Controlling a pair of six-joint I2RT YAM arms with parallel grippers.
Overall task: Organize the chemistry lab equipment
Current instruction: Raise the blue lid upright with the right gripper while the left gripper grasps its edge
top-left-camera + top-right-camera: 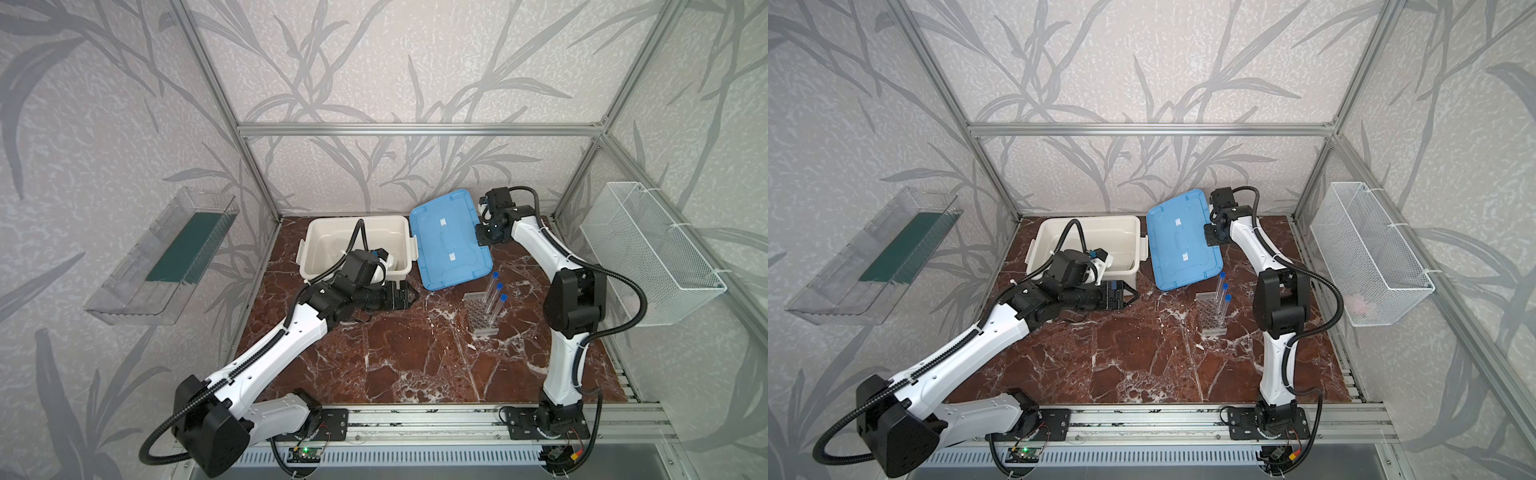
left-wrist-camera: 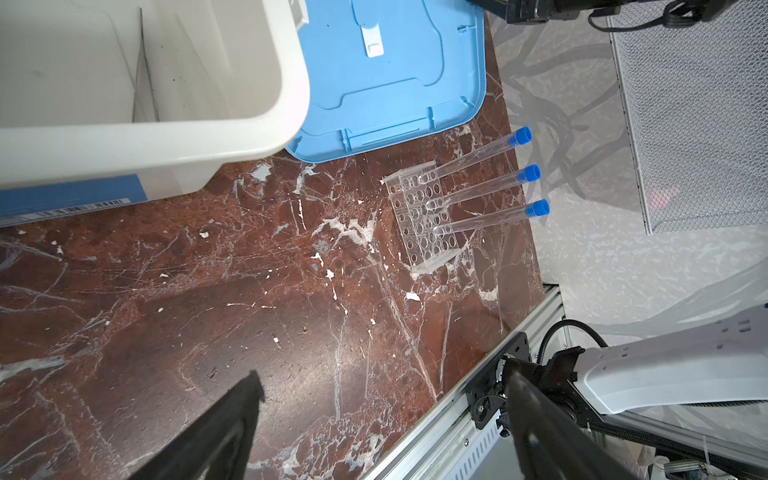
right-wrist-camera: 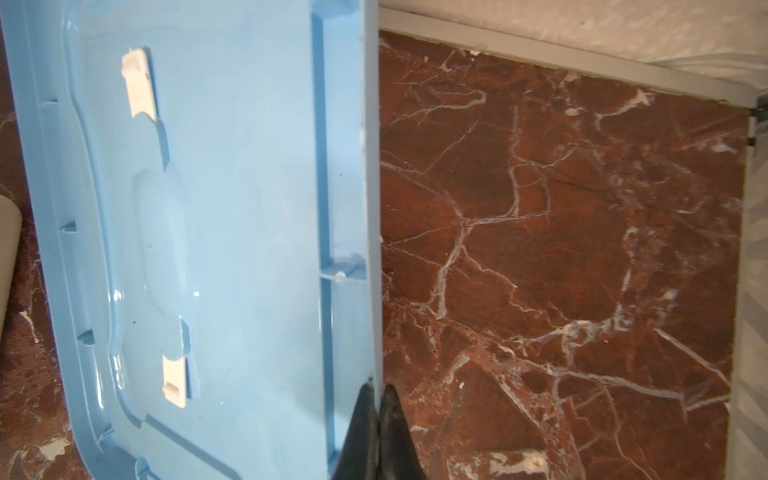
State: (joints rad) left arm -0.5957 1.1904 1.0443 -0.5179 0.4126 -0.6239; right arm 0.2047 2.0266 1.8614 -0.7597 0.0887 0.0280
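Observation:
A clear multi-hole rack point(image 1: 478, 312) point(image 1: 1209, 314) point(image 2: 417, 222) stands on the marble right of centre. Three long blue-capped clear tubes point(image 1: 495, 293) point(image 1: 1223, 296) point(image 2: 478, 192) stand in it. My left gripper point(image 1: 411, 297) point(image 1: 1133, 297) point(image 2: 382, 401) hangs open and empty just in front of the white tub point(image 1: 314, 249) point(image 1: 1040, 245) point(image 2: 166, 145), to the left of the rack. My right gripper point(image 1: 482, 233) point(image 3: 377, 390) is shut on the right rim of the blue lid point(image 1: 444, 243) point(image 1: 1179, 247) point(image 2: 386, 79) point(image 3: 228, 208), which is raised and tilted, underside up, beside the tub. My left arm hides part of the tub's inside.
A white wire basket point(image 1: 650, 249) hangs on the right wall. On the left wall hangs a clear shelf tray point(image 1: 166, 255). An aluminium rail point(image 1: 415, 419) runs along the table's front edge. Bare marble point(image 1: 395, 357) lies in front of the rack.

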